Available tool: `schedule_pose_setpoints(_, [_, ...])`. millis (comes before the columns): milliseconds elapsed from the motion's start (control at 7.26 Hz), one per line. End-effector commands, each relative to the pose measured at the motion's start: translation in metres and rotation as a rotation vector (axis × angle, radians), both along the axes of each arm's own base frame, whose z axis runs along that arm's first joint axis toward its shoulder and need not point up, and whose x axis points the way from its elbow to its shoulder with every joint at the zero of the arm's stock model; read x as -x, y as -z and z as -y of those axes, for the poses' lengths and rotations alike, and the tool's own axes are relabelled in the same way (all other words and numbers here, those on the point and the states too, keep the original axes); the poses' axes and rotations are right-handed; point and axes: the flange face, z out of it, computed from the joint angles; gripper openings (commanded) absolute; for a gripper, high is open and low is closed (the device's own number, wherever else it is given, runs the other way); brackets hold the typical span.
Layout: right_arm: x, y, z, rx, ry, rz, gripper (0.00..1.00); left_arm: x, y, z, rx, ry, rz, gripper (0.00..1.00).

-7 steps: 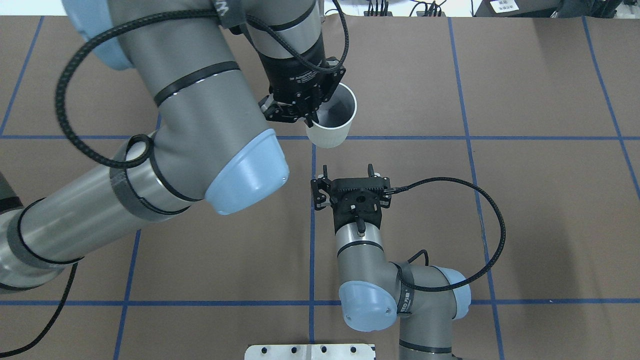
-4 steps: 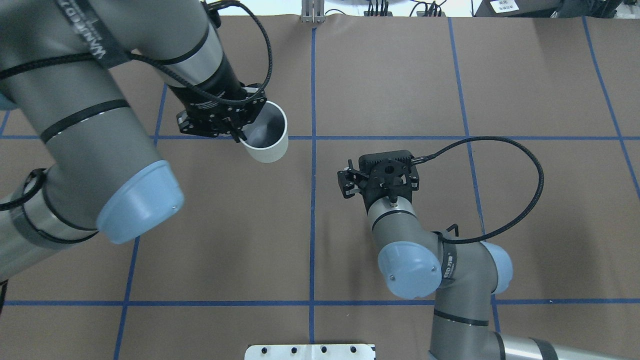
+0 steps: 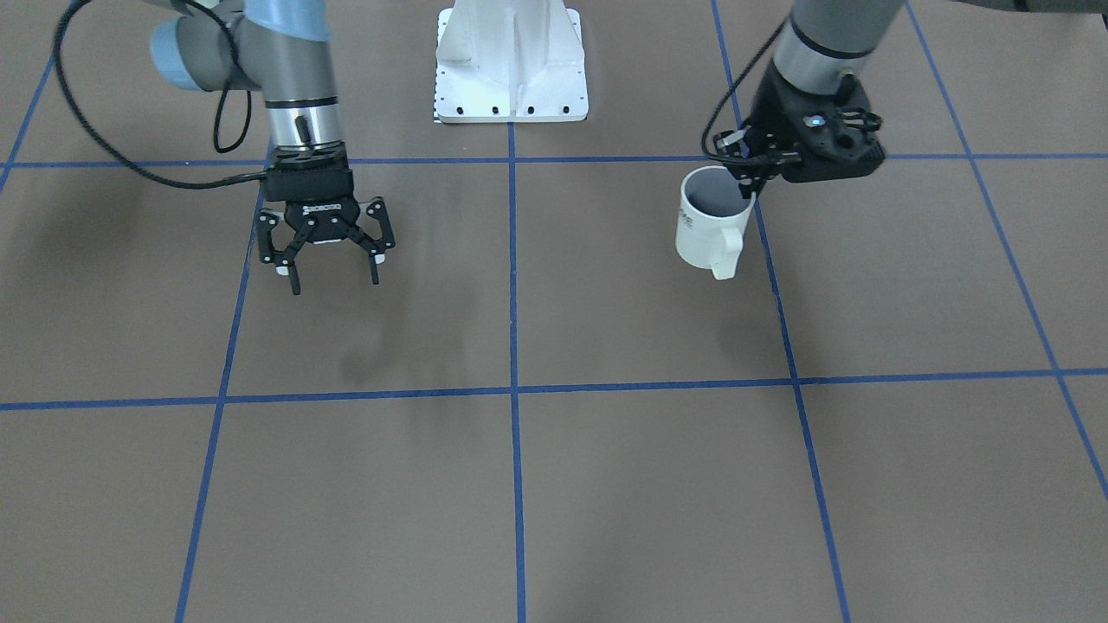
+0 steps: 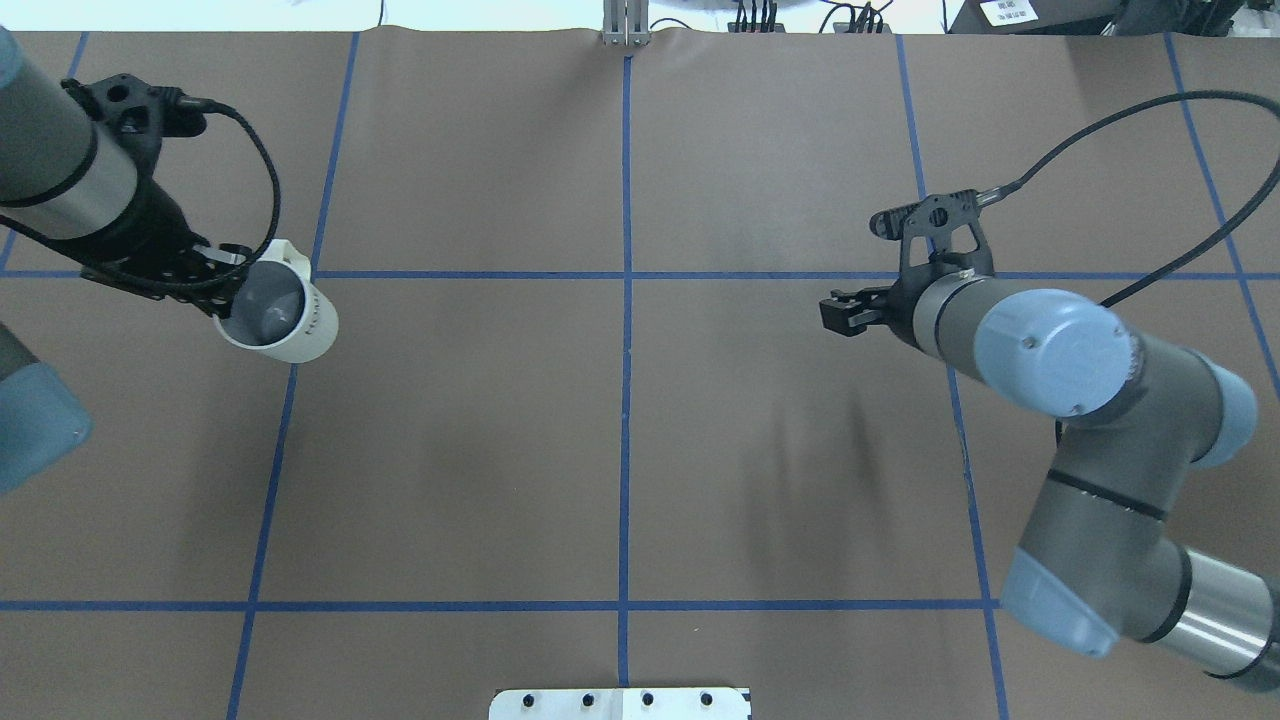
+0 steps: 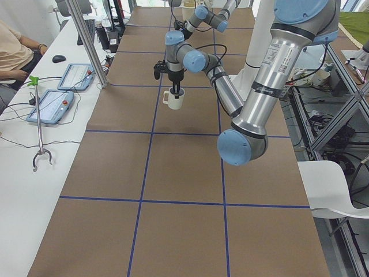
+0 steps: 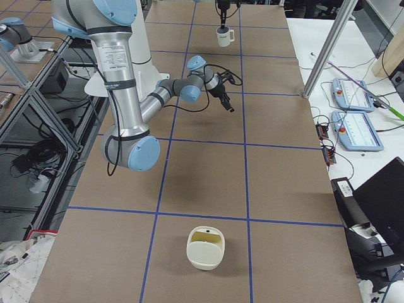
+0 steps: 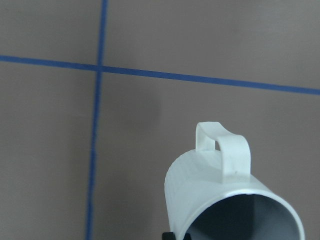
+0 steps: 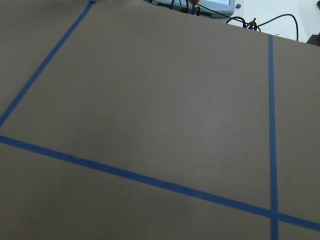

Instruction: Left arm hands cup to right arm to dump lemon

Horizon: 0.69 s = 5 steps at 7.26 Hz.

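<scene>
The white cup (image 3: 705,234) with a loop handle hangs above the table in my left gripper (image 3: 746,189), which is shut on its rim, one finger inside. It also shows in the overhead view (image 4: 290,330) at the far left below the left gripper (image 4: 230,290), and in the left wrist view (image 7: 225,195). Its grey inside looks empty; no lemon shows in it. My right gripper (image 3: 335,284) is open and empty above the table, far from the cup; in the overhead view (image 4: 838,312) it is on the right.
A white base plate (image 3: 511,78) sits at the robot's edge. A white rounded container (image 6: 206,247) with something yellowish inside stands near the table's right end. Control tablets (image 5: 49,107) and a seated person (image 5: 11,49) are beside the table.
Both arms have swung apart from the table's middle. The left arm carried the cup to the far left. The right arm moved to the right, empty.
</scene>
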Motion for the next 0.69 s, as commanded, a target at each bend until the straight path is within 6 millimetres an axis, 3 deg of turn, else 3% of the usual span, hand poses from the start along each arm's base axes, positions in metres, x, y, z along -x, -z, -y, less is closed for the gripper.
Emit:
schedule_pose_setpoints(0, [-0.107,-0.055,0.022,0.105,0.104,-0.030,1.00,0.060,-0.093,0.018,-0.028,-0.132,-0.007,0.00])
schedule_pose_setpoints(138, [-0.146,-0.073,0.022,0.098,0.158,-0.062,1.00,0.072,-0.126,0.033,0.001,-0.175,-0.015,0.00])
schedule_pose_setpoints(276, [-0.186,-0.089,0.025,0.107,0.194,-0.068,1.00,0.070,-0.157,0.041,0.051,-0.189,0.004,0.00])
schedule_pose_setpoints(413, [-0.223,-0.101,0.027,0.124,0.246,-0.032,1.00,0.067,-0.179,0.045,0.095,-0.192,0.020,0.00])
schedule_pose_setpoints(551, [-0.246,-0.110,0.024,0.152,0.243,-0.009,1.00,0.066,-0.191,0.047,0.121,-0.191,0.029,0.00])
